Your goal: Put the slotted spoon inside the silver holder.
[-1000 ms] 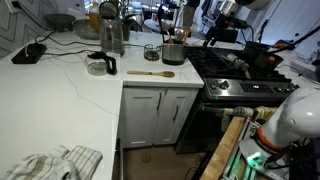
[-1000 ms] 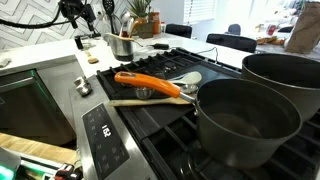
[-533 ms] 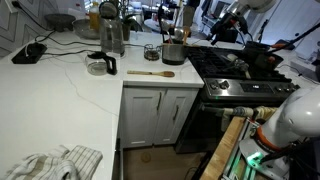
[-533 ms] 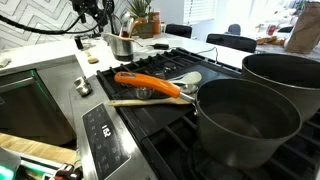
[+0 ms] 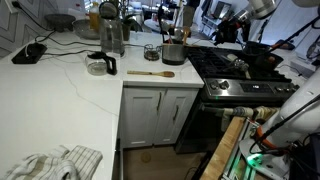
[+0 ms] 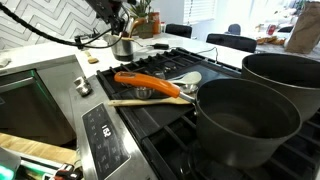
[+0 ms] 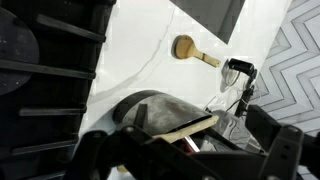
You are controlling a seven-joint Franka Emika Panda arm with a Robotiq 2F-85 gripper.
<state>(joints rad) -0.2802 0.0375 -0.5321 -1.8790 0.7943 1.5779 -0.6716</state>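
CHANGE. Over the last second the gripper has travelled right along the far end of the stove. It started in the upper left corner and now sits above the stove, beside the silver holder. In an exterior view the arm has swung right. Nothing else has moved:
- the wooden spoon lies flat on the white counter;
- the orange-handled utensil and the dark pot rest on the stove.

MEANING. This is judged a move with the gripper open and empty. The gripper is off to the right of the holder, which stands on the counter just left of the stove.

ITEM: the slotted spoon.
- Only a length of light tan handle shows, in the wrist view.
- It lies slantwise close under the camera, over the holder's rounded grey rim.
- Its slotted head is hidden.
- It cannot be made out in either exterior view.

TOOL. The fingers appear as dark blurred shapes along the bottom edge of the wrist view, one on each side of the handle.
- They stand apart and are not pressed together on the handle.
- The handle lies close to them, but it is not being carried.
- Nothing else is seen touching the tool.
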